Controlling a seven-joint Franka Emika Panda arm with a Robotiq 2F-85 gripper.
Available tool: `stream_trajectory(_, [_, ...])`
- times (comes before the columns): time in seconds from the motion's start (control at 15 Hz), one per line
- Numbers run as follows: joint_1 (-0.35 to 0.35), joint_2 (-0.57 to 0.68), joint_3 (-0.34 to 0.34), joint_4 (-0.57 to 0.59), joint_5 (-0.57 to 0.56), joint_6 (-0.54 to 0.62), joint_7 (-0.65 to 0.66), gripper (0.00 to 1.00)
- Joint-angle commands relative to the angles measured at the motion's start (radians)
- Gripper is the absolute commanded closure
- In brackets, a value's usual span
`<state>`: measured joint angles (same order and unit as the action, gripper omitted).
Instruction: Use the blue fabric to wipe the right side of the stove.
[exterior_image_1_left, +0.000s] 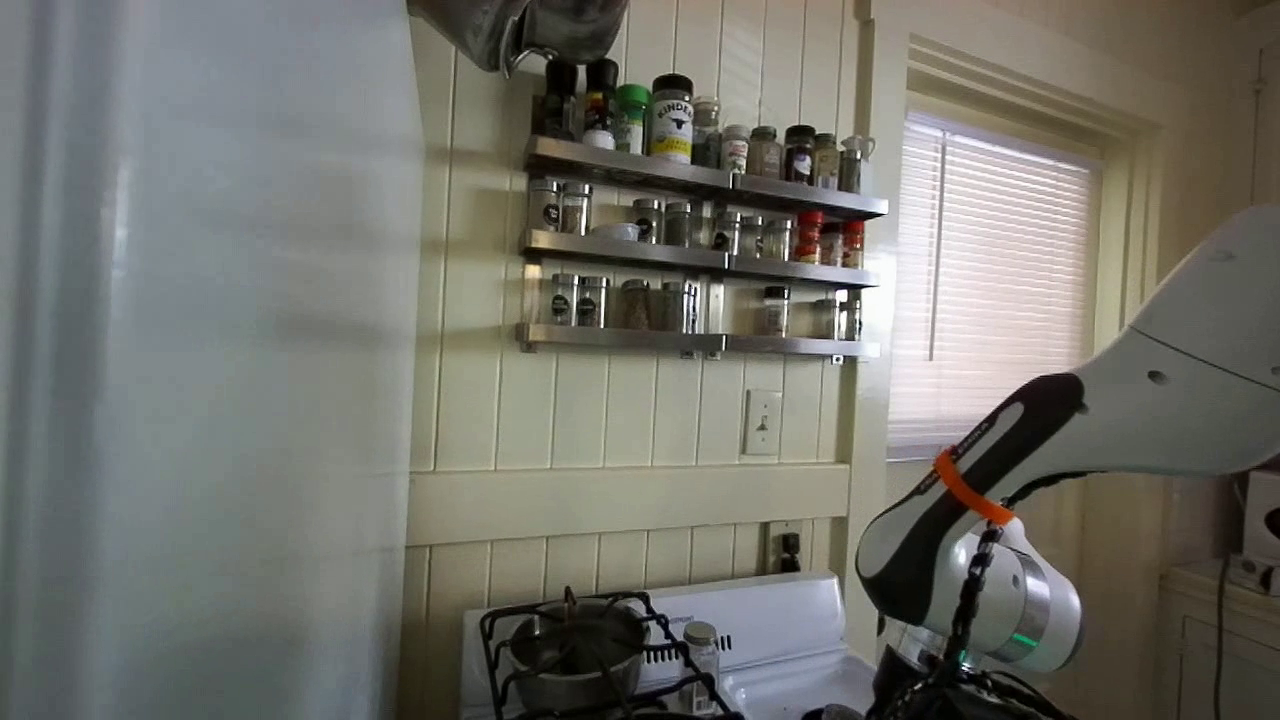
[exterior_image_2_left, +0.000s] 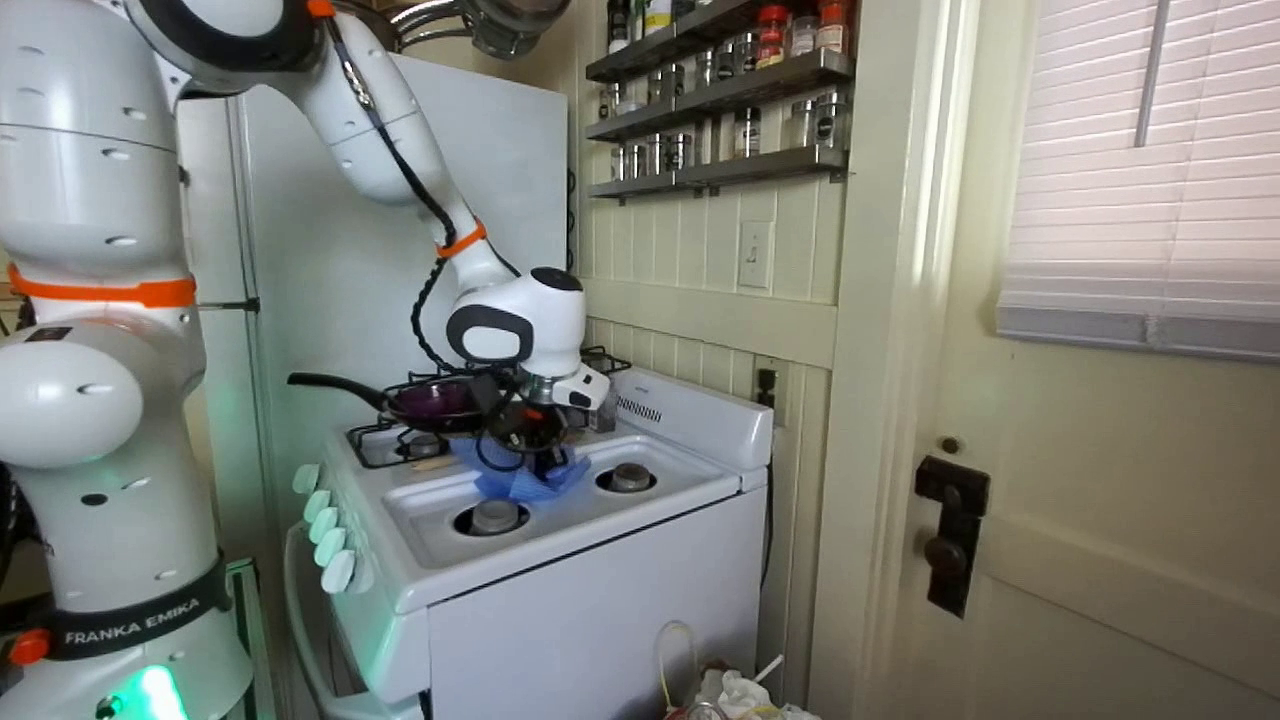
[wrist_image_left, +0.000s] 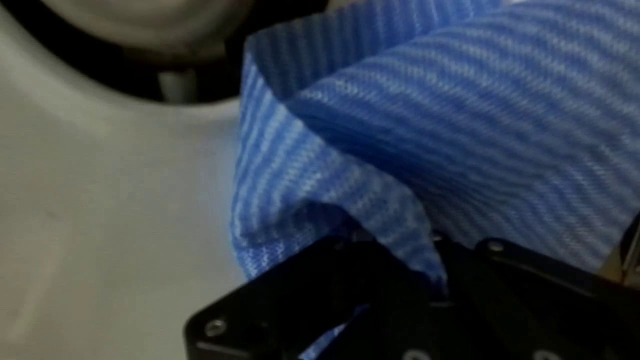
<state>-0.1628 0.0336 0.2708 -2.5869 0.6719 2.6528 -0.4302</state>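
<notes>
The stove is white, with two uncovered burners on its near side in an exterior view; its raised back edge also shows in an exterior view. The blue fabric lies bunched on the stove top between the grates and the bare burners. It fills much of the wrist view, creased and folded, beside a burner. My gripper is shut on the fabric, with a fold running between its dark fingers. In an exterior view the gripper points down at the stove top. The fingertips are partly hidden by cloth.
A dark pan with a long handle sits on the grates beside the arm. A pot and a glass jar stand towards the back. Spice shelves hang above. A bag is on the floor beside the stove.
</notes>
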Motion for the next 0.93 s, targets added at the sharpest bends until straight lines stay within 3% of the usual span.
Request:
stream_trajectory(0.0, [0.083,-0.083,-0.113,-0.156,-0.060,0.046,0.171,1.00])
stream_trajectory(0.33, [0.129,-0.096,-0.182,-0.178,-0.080,0.239,0.384,1.00])
stream_trajectory(0.53, [0.087,-0.036,-0.219,-0.162,-0.283,0.320,0.625,1.00])
stream_trajectory(0.6, [0.022,-0.031,-0.187,-0.165,-0.357,0.334,0.705,1.00])
stream_trajectory(0.87, [-0.109,-0.043,-0.209,-0.158,-0.677,0.341,1.029,1.00])
